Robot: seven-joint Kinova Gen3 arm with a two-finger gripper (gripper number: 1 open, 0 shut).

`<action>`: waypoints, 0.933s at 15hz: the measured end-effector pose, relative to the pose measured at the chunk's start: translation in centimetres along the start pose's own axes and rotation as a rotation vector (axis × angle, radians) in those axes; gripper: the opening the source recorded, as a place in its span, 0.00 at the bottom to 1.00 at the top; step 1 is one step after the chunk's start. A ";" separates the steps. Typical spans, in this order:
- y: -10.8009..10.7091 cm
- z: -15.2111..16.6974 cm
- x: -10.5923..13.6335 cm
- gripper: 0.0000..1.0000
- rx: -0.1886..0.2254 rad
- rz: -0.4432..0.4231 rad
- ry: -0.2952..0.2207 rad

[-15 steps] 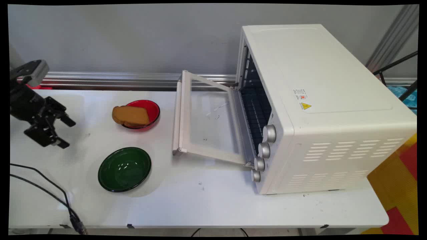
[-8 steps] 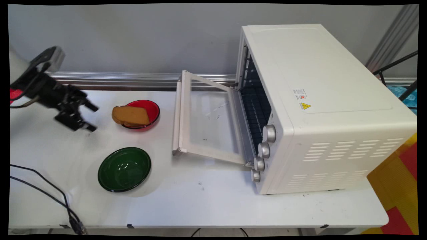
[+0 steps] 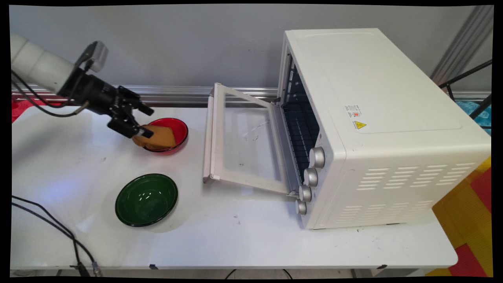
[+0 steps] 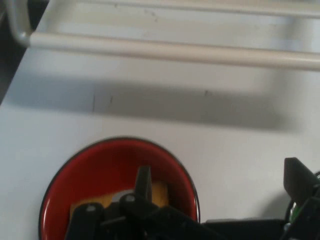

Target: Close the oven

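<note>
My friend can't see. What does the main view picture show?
A black gripper, open, reaches over a slice of bread in a red bowl. Nearby sit a green bowl and a white toaster oven, door open.

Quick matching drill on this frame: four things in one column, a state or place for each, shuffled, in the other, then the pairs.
Things:
1. bread
2. green bowl
3. oven door
4. gripper

States or places:
A. folded down, open
B. empty, nearest the table's front edge
C. lying in the red bowl, overhanging its left rim
D. open, over the red bowl's left side

Pairs: 1-C, 2-B, 3-A, 4-D
</note>
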 end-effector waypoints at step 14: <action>-2.3 4.9 0.5 0.00 -0.099 0.098 0.052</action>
